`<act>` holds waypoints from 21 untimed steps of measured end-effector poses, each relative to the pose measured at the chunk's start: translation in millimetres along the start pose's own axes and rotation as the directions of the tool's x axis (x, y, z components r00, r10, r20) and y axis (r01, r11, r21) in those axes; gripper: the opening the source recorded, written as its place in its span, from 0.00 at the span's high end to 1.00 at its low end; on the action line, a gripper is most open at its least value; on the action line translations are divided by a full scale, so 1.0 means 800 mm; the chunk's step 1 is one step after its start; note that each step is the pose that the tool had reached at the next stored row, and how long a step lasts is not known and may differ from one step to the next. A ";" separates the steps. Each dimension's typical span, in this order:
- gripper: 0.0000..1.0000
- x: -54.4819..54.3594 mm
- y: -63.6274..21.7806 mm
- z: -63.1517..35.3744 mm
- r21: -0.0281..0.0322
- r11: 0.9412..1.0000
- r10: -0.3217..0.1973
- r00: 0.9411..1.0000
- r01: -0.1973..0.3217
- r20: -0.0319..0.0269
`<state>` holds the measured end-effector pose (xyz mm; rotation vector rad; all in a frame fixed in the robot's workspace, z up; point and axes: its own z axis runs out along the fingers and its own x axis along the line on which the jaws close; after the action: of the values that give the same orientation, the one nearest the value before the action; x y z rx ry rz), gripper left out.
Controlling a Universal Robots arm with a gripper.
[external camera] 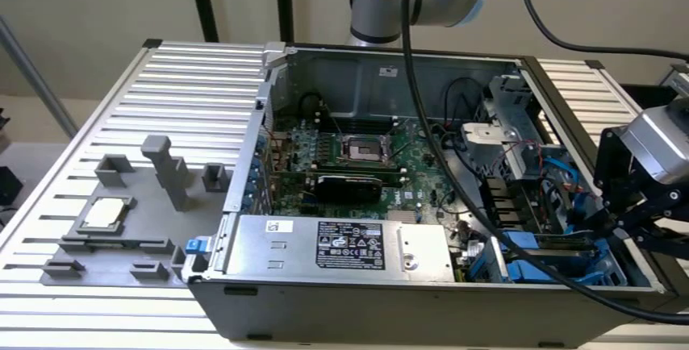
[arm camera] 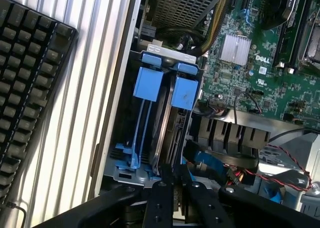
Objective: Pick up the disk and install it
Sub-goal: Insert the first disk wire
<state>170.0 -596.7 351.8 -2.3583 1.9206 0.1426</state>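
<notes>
Here, jaws right at the disk (arm camera: 170, 133), standing on edge in the drive bay (arm camera: 117, 177), beside a second blue carrier (arm camera: 142, 113).

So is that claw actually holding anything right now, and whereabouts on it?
It can't be told. The gripper is right at the near edge of the disk, which sits in its blue carrier, but a real grip isn't clear.

Soft, even light, pale glare on the ribbed table (external camera: 183, 68), shadow deep inside the computer case (external camera: 431, 72), mild wrist-view blur.
</notes>
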 end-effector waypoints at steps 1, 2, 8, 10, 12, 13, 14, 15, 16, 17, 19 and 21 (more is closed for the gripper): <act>0.84 0.000 0.001 -0.001 0.000 1.000 -0.001 1.000 0.001 0.000; 0.84 -0.001 0.002 -0.001 0.000 1.000 -0.003 1.000 0.003 0.000; 0.84 -0.007 0.024 -0.001 -0.006 1.000 -0.003 1.000 0.003 0.001; 0.84 -0.010 0.029 -0.001 -0.010 1.000 -0.003 1.000 0.003 0.002; 0.84 -0.013 0.029 0.001 -0.016 1.000 -0.002 1.000 0.002 0.000; 0.84 -0.014 0.029 0.002 -0.018 1.000 0.000 1.000 0.000 -0.001; 0.84 -0.014 0.029 0.003 -0.021 1.000 0.003 1.000 -0.003 -0.003; 0.84 -0.014 0.029 0.003 -0.022 1.000 0.007 1.000 -0.007 -0.005; 0.84 -0.014 0.029 0.004 -0.023 1.000 0.013 1.000 -0.013 -0.008; 0.84 -0.014 0.029 0.005 -0.023 1.000 0.021 1.000 -0.021 -0.011; 0.84 -0.014 0.029 0.005 -0.021 0.999 0.042 0.999 -0.042 -0.015; 0.84 -0.014 0.029 0.006 -0.019 0.998 0.064 0.998 -0.064 -0.019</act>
<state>144.9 -589.9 348.4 -2.3195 2.0132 0.1459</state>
